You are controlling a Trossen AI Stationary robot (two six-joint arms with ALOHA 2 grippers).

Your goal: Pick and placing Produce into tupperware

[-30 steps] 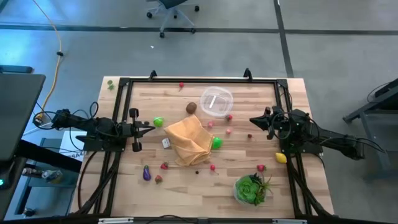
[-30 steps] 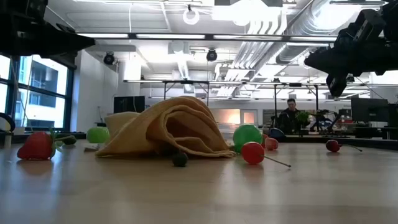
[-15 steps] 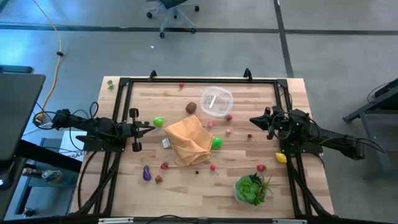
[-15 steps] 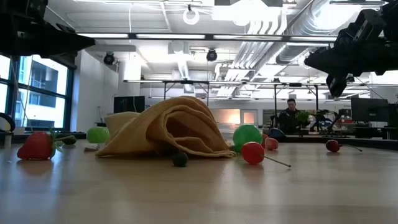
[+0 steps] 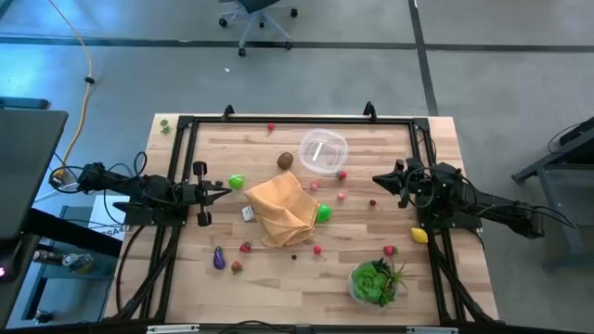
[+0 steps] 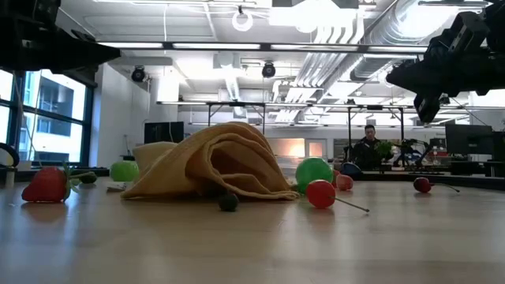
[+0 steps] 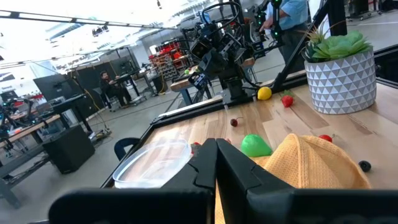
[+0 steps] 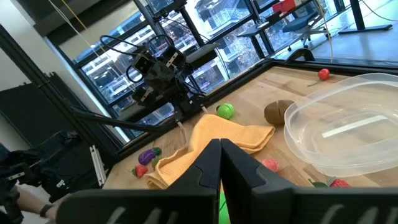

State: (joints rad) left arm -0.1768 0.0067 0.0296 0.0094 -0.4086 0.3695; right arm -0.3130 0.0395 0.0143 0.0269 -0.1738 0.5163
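Observation:
The clear round tupperware (image 5: pixel 323 151) stands on its base at the table's far middle, with nothing showing in it. Produce lies scattered on the wood: a kiwi (image 5: pixel 286 161), two limes (image 5: pixel 237 182) (image 5: pixel 323 212), an eggplant (image 5: pixel 219 259), a lemon (image 5: pixel 419 235), strawberries (image 5: pixel 245 247) and small red berries (image 5: pixel 341 196). My left gripper (image 5: pixel 227 192) hangs shut above the table's left side, pointing level at the lime. My right gripper (image 5: pixel 376 178) hangs shut above the right side, pointing level toward the left arm. Neither touches anything.
A crumpled orange-tan cloth (image 5: pixel 283 209) lies mid-table, the second lime against its right edge. A leafy green plant in a patterned pot (image 5: pixel 376 281) stands at the near right. A black frame (image 5: pixel 297 119) runs around the table. A person (image 6: pixel 368 146) sits far behind.

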